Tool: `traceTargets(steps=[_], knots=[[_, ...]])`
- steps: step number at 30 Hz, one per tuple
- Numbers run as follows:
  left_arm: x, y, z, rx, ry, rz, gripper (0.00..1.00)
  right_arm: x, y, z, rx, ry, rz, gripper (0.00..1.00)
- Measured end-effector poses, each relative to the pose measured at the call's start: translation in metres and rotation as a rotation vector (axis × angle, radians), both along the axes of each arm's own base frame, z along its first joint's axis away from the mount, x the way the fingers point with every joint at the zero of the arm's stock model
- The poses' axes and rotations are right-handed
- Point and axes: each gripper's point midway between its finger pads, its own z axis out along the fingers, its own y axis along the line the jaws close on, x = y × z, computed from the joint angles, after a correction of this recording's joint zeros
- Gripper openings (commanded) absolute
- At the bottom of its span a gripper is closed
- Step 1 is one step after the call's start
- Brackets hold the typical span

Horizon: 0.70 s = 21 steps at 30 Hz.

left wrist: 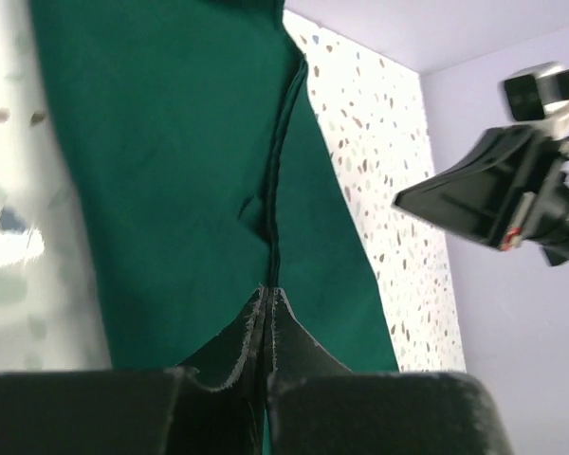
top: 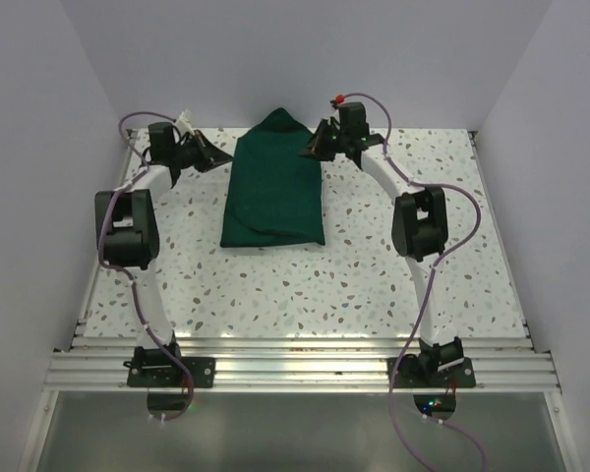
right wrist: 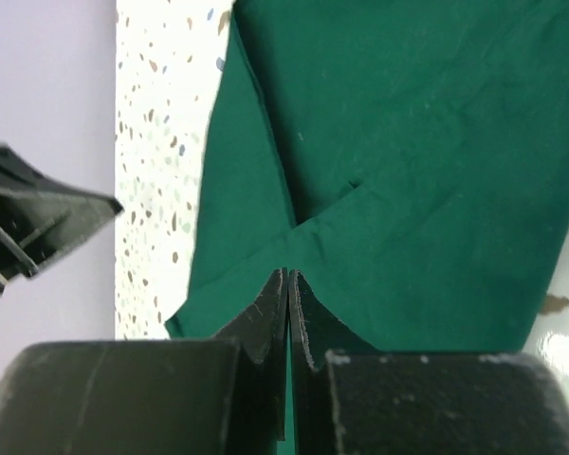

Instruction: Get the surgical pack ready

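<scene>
The surgical pack (top: 273, 187) is a dark green drape folded into a long rectangle at the back middle of the table, bunched to a peak at its far end. My left gripper (top: 230, 157) is at its left edge, jaws shut tip to tip (left wrist: 267, 290). A fold ridge in the green cloth (left wrist: 171, 171) runs up to those tips; I cannot tell whether any cloth is nipped. My right gripper (top: 304, 153) is over the right edge, jaws shut (right wrist: 289, 273) well above the green cloth (right wrist: 427, 171), with nothing seen between them.
The speckled white table (top: 374, 275) reaches to purple walls at the back and both sides. The two arms stand either side of the drape. The right gripper (left wrist: 403, 201) shows in the left wrist view, the left gripper (right wrist: 114, 204) in the right wrist view.
</scene>
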Motion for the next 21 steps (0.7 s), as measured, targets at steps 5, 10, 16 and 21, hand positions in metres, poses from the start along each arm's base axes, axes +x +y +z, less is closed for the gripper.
traceTargets(steps=[5, 10, 16, 21], knots=[[0.029, -0.018, -0.019, -0.095, -0.03, -0.066, 0.0, 0.005, 0.005, -0.042, 0.069, 0.068, 0.04, 0.0], [0.045, -0.033, -0.057, -0.144, 0.022, -0.099, 0.0, 0.011, -0.003, -0.068, 0.126, 0.119, 0.04, 0.0], [0.061, -0.039, -0.087, -0.105, 0.114, -0.073, 0.0, 0.017, -0.01, -0.097, 0.154, 0.166, 0.036, 0.0], [0.062, -0.026, -0.102, -0.028, 0.21, 0.0, 0.0, 0.014, -0.013, -0.111, 0.152, 0.201, 0.043, 0.0]])
